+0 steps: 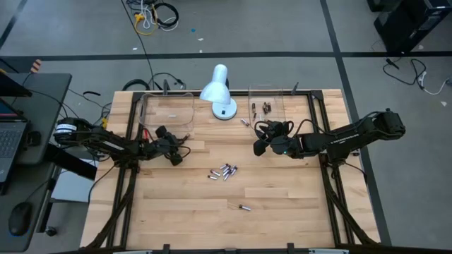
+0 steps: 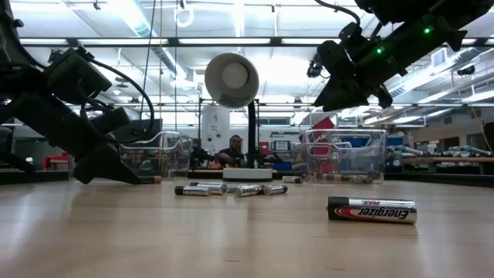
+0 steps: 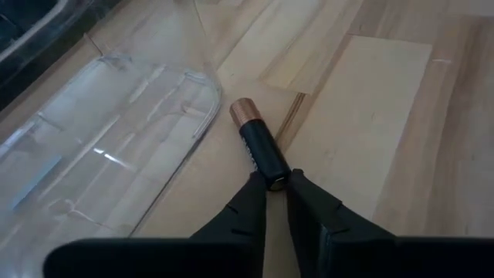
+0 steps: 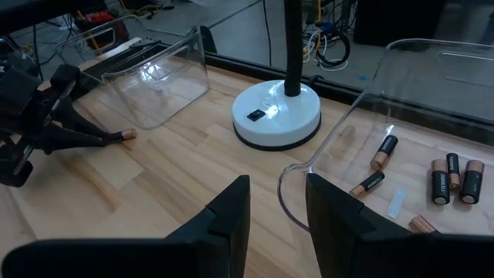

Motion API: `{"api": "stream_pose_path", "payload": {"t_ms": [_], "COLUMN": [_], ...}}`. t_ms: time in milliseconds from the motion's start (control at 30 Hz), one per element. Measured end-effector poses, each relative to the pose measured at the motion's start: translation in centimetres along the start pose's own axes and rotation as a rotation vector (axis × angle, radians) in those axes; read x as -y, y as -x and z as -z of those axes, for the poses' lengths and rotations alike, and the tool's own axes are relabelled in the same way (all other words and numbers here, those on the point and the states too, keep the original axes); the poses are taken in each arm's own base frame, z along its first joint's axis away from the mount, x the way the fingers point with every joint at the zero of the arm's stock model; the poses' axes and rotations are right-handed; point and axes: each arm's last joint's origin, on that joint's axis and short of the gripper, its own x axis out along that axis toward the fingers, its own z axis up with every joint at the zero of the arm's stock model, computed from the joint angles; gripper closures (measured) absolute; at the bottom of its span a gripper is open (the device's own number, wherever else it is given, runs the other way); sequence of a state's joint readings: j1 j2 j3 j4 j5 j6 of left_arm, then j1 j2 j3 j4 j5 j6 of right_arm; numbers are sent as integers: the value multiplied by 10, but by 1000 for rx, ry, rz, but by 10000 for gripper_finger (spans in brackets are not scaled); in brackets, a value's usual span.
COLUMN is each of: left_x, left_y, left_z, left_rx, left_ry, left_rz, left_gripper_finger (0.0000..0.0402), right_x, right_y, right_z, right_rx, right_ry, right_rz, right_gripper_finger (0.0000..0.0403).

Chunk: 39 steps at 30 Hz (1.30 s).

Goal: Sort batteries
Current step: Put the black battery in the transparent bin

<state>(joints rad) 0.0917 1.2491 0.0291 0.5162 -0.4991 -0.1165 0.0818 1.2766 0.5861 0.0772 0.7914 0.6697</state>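
A black battery with a copper end (image 3: 258, 147) lies on the wood beside the corner of the left clear tray (image 3: 100, 154). My left gripper (image 3: 276, 193) is shut on its near end, and the copper tip (image 4: 127, 135) pokes out past the fingers. My right gripper (image 4: 278, 208) hangs open above the table near the right clear tray (image 4: 432, 93), with nothing between its fingers. Several batteries (image 4: 448, 181) lie in that tray. A small heap of batteries (image 1: 224, 171) lies mid-table, and a single one (image 2: 372, 209) lies nearer the front edge. My left gripper pinches the battery's black end (image 3: 272, 176) between its two fingertips. The fingers slant down from the table's left side and lie along the battery, which points on past them, copper end first. The battery lies flat on the wood.
A white desk lamp (image 1: 219, 92) stands at the far edge between the two clear trays. The left tray (image 1: 168, 109) holds nothing that shows. A person sits beyond the table in the low view. Bare wood stretches along the near side of the table.
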Motion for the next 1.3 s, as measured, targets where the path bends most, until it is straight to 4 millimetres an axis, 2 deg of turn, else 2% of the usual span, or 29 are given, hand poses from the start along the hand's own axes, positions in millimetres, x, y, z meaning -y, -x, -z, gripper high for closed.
{"api": "stream_pose_path", "payload": {"t_ms": [267, 467, 633, 733, 1033, 1300], "left_x": [4, 4, 5, 7, 7, 9], "left_y": [0, 0, 0, 1, 1, 4], "left_z": [0, 0, -3, -5, -9, -29], "left_rx": [-5, -8, 10, 24, 58, 216], "left_ry": [-23, -2, 95, 132, 158, 275], "left_rz": [146, 156, 164, 227, 235, 307], "left_gripper_finger": [369, 370, 370, 369, 369, 369], "right_x": [0, 0, 0, -2, -19, -34], "right_y": [0, 0, 0, 2, 13, 23], "right_z": [0, 0, 0, 1, -4, -14], "right_rx": [0, 1, 2, 1, 68, 99], "right_ry": [0, -1, -2, 0, -26, -26], "right_rz": [-1, -2, -4, -13, -142, -226], "right_gripper_finger": [290, 290, 290, 290, 290, 302]}}
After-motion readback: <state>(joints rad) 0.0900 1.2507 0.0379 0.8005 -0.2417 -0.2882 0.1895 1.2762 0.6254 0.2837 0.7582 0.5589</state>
